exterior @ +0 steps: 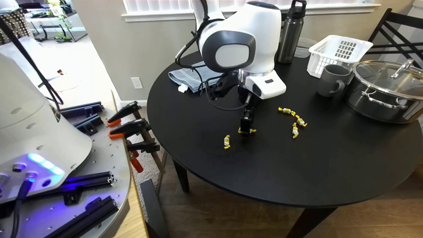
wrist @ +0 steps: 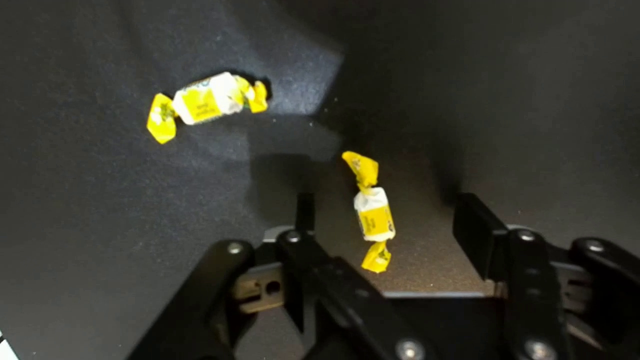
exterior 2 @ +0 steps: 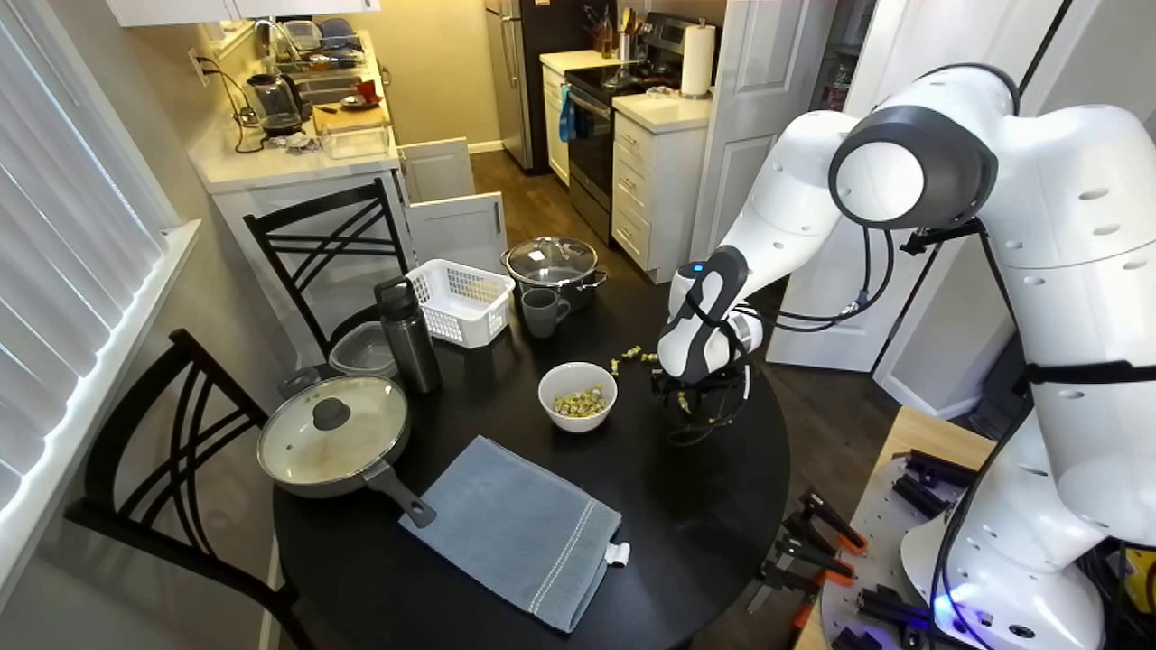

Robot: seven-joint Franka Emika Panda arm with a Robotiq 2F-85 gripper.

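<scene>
Candy (wrist: pixel 375 215) in a yellow-and-white twist wrapper lay on a round black table (exterior: pixel 314 165), well inside the rim. In an exterior view, a broad stretch of the table ran from it to the near edge, while clamps (exterior: pixel 134 127) jutted from a neighbouring bench (exterior: pixel 132 221) toward the table's side. Taller things stood to the right in that view: a lidded pot (exterior: pixel 373 99), a gray mug (exterior: pixel 332 81) and a white basket (exterior: pixel 322 61), all well apart from the gripper (wrist: pixel 385 217). Closer in, as an exterior view showed, came a white bowl (exterior 2: pixel 564 377) of wrapped sweets (exterior 2: pixel 578 403), with a folded blue cloth (exterior 2: pixel 524 533) lower in that view.

The gripper's fingers (wrist: pixel 475 235) stood wide apart. In the wrist view the candy lay in the gap between them, its long sides facing the fingers, with black table showing on both sides and one finger nearer than the other. Its yellow ends (exterior: pixel 253 131) peeped out past a finger in an exterior view. Whether the fingers touched the table, I could not tell. A second candy (wrist: pixel 207 98) lay outside the gap, near it; three more candies (exterior: pixel 295 130) lay farther off, toward the pot.
</scene>
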